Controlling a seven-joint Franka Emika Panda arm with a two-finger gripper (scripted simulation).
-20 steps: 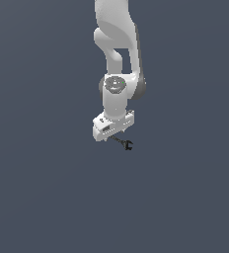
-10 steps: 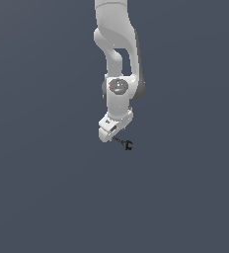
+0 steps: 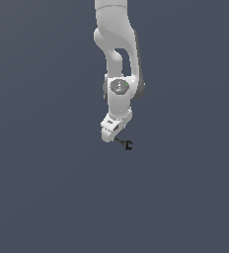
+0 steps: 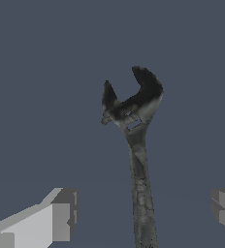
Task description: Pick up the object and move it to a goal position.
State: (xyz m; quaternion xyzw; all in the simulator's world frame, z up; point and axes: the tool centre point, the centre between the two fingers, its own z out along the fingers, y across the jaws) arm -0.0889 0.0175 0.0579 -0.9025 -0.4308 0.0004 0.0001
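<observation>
Distant exterior view and close wrist view (facing down) share the wrench [image 3: 126, 144].

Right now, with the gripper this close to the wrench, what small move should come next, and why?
Probably lower a little more, then close. In the wrist view the wrench shaft runs between the two fingers, which stand wide apart and touch nothing, so the gripper is open and straddling it. The exterior view shows the gripper right by the tool's handle end, its forked end poking out beyond.

There is one white robot arm [image 3: 117, 59] with one gripper [image 3: 110, 134]. There is one little black wrench [image 4: 136, 140]. The gripper has two fingers [image 4: 61, 220].
</observation>
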